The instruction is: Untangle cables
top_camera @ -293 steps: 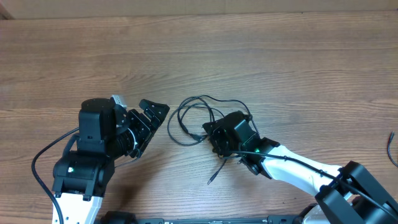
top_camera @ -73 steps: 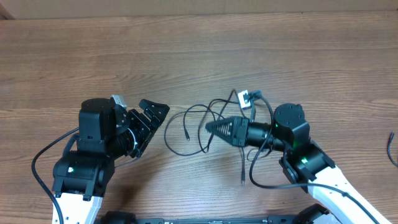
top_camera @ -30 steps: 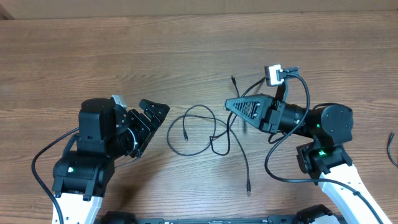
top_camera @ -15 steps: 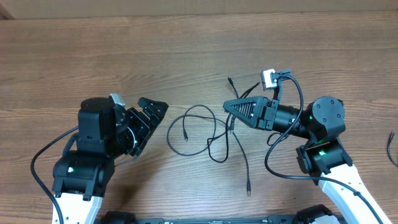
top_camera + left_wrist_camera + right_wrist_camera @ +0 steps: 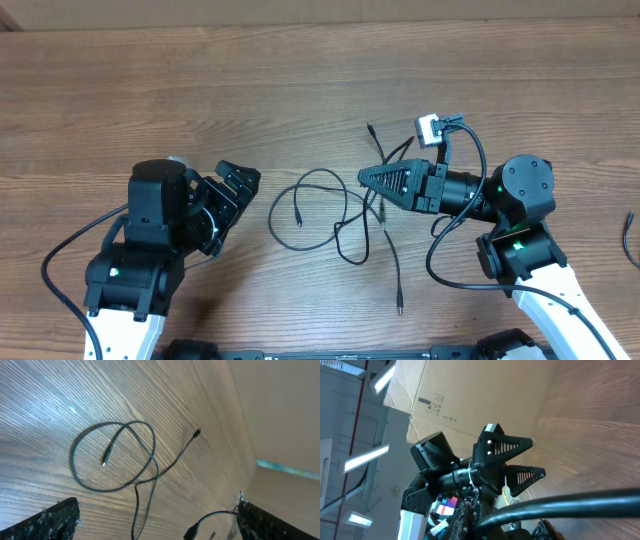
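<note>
Bench (image 5: 300, 80): brown wood grain, filling the overhead view from edge to edge.
Left arm (image 5: 130, 270): black and white, in the lower left of the overhead frame, reaching up and to the right.
Right arm (image 5: 520, 250): black and white, in the lower right of the overhead frame, its forearm pointing left toward the middle; a thick black cord (image 5: 432, 262) loops beside it.
Left gripper (image 5: 242, 175): left of centre overhead, clear of the cords. Its fingers (image 5: 55, 520) sit in the two bottom corners of the left wrist view, spread wide with nothing between them. The right wrist view also shows them from afar, parted.
Right gripper (image 5: 365, 180): just right of centre overhead, seen side-on as one ribbed black triangle. Its tip lies close to a cord, and the jaws are shut.
Cables (image 5: 342, 212): thin black cords on the bench in the middle of the overhead frame, between the two grippers. One forms a round loop toward the left gripper and crosses the other strands.
Cable ends: one small plug (image 5: 398, 305) lies low, right of centre; another (image 5: 369, 127) points up, above the right gripper.
</note>
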Tool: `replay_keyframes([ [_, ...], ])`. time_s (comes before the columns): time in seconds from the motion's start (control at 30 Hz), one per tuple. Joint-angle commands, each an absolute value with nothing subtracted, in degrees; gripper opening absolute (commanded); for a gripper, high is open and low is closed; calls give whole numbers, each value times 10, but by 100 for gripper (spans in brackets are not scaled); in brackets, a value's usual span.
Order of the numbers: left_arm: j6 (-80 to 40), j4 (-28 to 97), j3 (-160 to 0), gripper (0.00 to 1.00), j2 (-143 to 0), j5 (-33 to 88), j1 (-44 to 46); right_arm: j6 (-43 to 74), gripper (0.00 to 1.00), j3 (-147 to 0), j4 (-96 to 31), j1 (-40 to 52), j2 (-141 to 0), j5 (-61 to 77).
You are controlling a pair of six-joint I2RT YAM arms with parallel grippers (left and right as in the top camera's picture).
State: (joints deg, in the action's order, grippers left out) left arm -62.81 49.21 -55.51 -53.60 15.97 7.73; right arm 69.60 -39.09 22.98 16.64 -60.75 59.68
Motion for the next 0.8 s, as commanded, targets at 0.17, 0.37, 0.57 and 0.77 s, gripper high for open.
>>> replay_keyframes([
  [0.17,-621,476,-561,100,-617,174,91,687,4,-397,221,164,-603,605],
  [0.37,-485,368,-561,100,-730,230,150,685,4,-397,169,164,-603,606],
  [0.57,-347,349,-561,100,-827,93,219,685,4,-397,157,164,-603,618],
  [0.77,-327,321,-561,100,-897,142,225,685,4,-397,157,164,-603,618],
])
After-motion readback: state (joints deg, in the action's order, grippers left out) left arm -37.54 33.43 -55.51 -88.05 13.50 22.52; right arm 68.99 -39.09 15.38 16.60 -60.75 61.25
